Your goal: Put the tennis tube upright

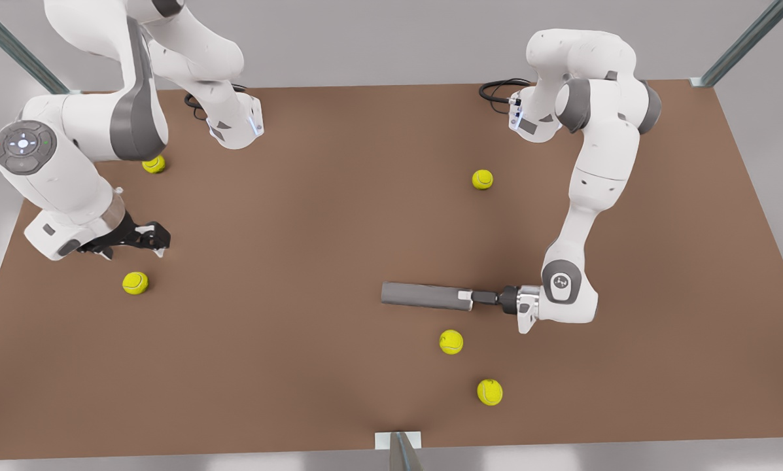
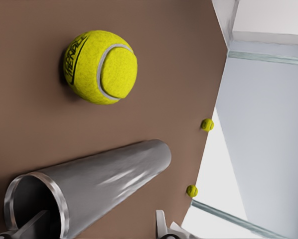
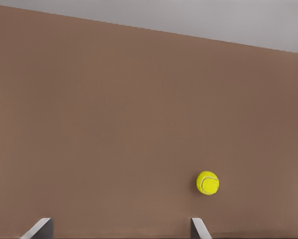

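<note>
1. Right of centre on the tabletop point(image 1: 339, 216), in the front view, the tennis tube point(image 1: 425, 296) lies flat on its side, its long axis running across that view from left to right.
2. At the tube's end toward the front view's right sits the left gripper point(image 1: 475, 299). The left wrist view shows the lighter-rimmed open mouth point(image 2: 35, 205) close up, with one finger point(image 2: 32, 225) reaching inside and the other point(image 2: 160, 225) outside the wall, so the jaws appear to straddle the rim; whether they pinch it tight I cannot tell.
3. The tube's body stretches straight away from these jaws, toward the front view's left, in line with the gripper's approach.
4. Well apart, at the front view's left edge, the right gripper point(image 1: 144, 238) hovers with jaws spread and empty, a tennis ball point(image 1: 135, 282) just below it. That arm waits.
5. Judging by this, standing the tube up falls to the left arm, which would swing the rimmed end over the far end.
</note>
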`<action>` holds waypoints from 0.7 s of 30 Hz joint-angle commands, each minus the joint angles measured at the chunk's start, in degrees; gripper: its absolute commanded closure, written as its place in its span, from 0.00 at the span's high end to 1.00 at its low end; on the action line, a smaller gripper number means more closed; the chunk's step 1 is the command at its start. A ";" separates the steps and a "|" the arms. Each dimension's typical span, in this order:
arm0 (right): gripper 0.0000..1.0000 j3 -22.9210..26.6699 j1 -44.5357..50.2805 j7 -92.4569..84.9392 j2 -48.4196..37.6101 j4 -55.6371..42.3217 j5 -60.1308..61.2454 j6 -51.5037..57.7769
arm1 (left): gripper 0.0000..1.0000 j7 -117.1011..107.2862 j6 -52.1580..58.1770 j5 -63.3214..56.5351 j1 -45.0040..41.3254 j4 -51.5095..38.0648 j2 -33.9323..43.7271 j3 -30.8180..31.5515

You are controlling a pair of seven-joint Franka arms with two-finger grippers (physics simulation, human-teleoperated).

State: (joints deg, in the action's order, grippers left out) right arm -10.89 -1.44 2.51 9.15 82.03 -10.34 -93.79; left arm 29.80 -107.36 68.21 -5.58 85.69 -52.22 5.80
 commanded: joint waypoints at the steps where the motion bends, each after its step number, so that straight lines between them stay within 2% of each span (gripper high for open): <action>1: 1.00 -0.01 0.21 -0.05 -0.01 -0.03 -0.03 0.01 | 1.00 0.00 -0.30 0.79 -0.05 0.00 -0.17 0.00; 10: 1.00 0.43 -1.28 0.12 -0.09 -2.93 0.06 1.06 | 1.00 -0.09 -4.43 0.96 -0.13 -0.09 -1.22 2.99; 12: 1.00 0.52 -1.46 0.04 -0.09 -3.11 -0.12 2.12 | 0.71 -0.35 -4.43 0.87 -0.13 -0.09 -1.22 2.99; 13: 1.00 0.52 -1.72 -0.14 -0.01 -3.11 -0.99 2.12 | 0.64 -0.35 -4.43 0.79 -0.13 -0.09 -1.22 2.99; 18: 1.00 0.43 -1.63 -0.05 0.43 -3.28 -1.09 1.85 | 0.54 -0.44 -3.99 0.70 0.04 -0.44 -1.31 2.99; 21: 1.00 0.26 -0.85 0.04 0.43 -3.28 -2.67 1.68 | 0.51 -0.62 -3.73 0.43 0.04 -0.44 -1.13 2.99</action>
State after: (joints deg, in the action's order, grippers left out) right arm -10.70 -1.98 2.55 9.58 78.75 -13.09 -92.11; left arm 29.18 -111.09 68.82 -5.54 85.18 -53.35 8.79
